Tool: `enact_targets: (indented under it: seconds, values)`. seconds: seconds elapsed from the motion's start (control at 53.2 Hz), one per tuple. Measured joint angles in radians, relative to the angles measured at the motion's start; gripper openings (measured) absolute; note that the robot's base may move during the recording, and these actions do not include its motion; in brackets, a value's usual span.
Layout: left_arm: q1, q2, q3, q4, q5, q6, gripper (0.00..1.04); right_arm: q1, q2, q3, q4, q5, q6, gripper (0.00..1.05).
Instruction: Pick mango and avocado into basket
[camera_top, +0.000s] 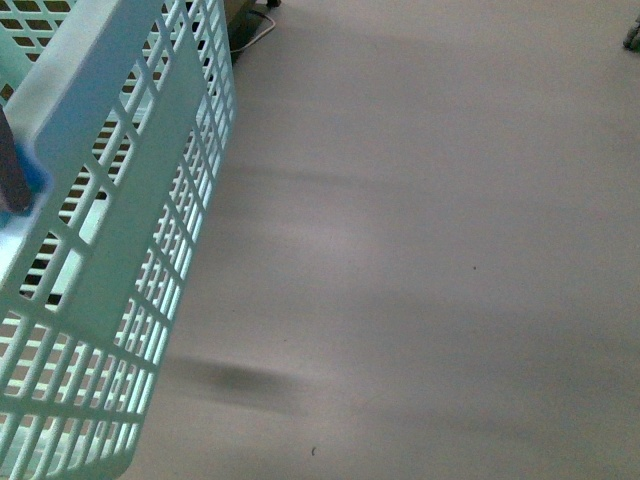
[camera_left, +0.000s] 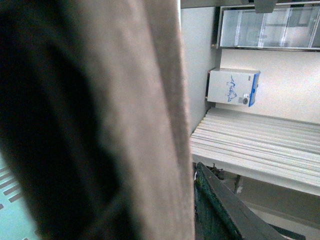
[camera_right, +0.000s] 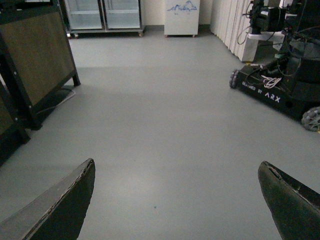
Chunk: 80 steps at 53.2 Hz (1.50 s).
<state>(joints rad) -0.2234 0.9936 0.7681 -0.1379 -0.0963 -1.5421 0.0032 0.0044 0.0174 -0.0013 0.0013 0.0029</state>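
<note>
My right gripper (camera_right: 176, 165): jaws spread wide, nothing between them, bare gray floor (camera_right: 165, 100) beyond. My left gripper (camera_left: 145, 190): the wrist view is mostly blocked by a blurred brown bar (camera_left: 150, 100) (very close to the lens), so I cannot tell its jaw state. Basket (camera_top: 130, 200): close at my left in the front view, tilted, over the floor.

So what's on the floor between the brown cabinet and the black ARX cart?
Just bare grey floor, seen in the right wrist view. Only a thin white cable lies by the foot of the cabinet; the cart stands well apart.
</note>
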Motion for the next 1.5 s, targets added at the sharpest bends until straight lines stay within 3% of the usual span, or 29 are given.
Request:
enact_targets:
  seconds: [0.056,0.188,1.504]
  values:
    - [0.0,0.0,0.0,0.0,0.003,0.0,0.25,0.0,0.0,0.0,0.0,0.001,0.0,0.96]
    - [0.0,0.0,0.001,0.0,0.004,-0.01,0.06,0.0,0.0,0.0,0.0,0.0,0.0,0.96]
    - [0.001,0.0,0.002,0.0,0.002,-0.001,0.05,0.0,0.0,0.0,0.0,0.0,0.0,0.96]
